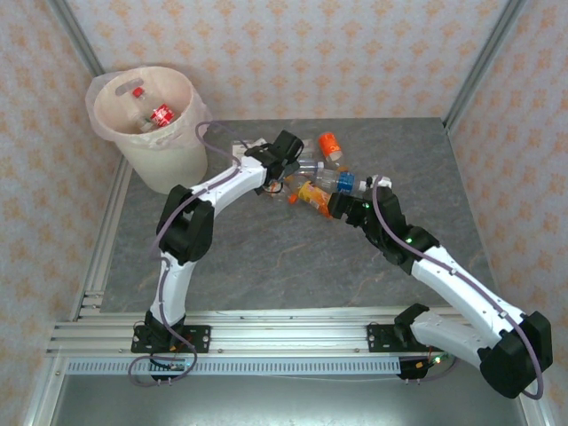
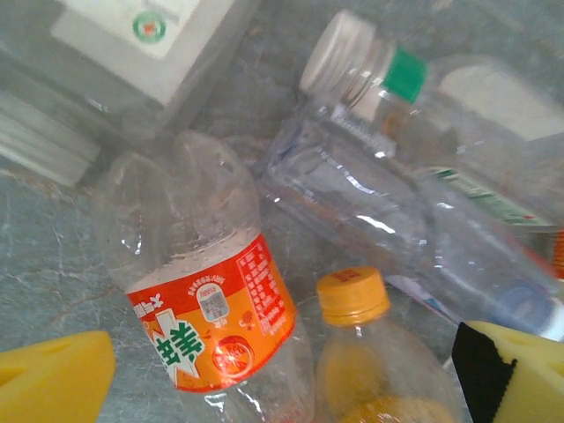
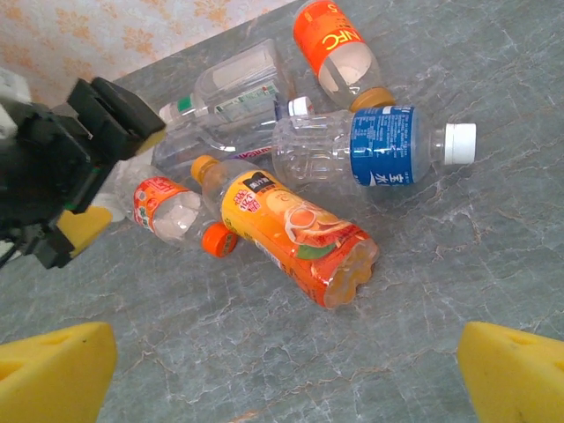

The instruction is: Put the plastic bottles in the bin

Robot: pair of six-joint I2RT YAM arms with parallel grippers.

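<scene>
Hovering pre-grasp over plastic bottles (image 3: 295, 233), left pincer (image 2: 282, 388) and right pincer (image 3: 284, 374) are held wide open, empty; 1 must be gripped next.

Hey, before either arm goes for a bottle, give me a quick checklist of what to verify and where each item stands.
1. Left gripper open: ok.
2. Right gripper open: ok.
3. Bottle below left gripper: ok, orange-labelled bottle.
4. That bottle free of neighbours: not ok, clear bottle lies right beside it.
5. Bin mouth unobstructed: ok.
6. Arms clear of each other: cannot tell, both reach over the same bottle pile.
</scene>
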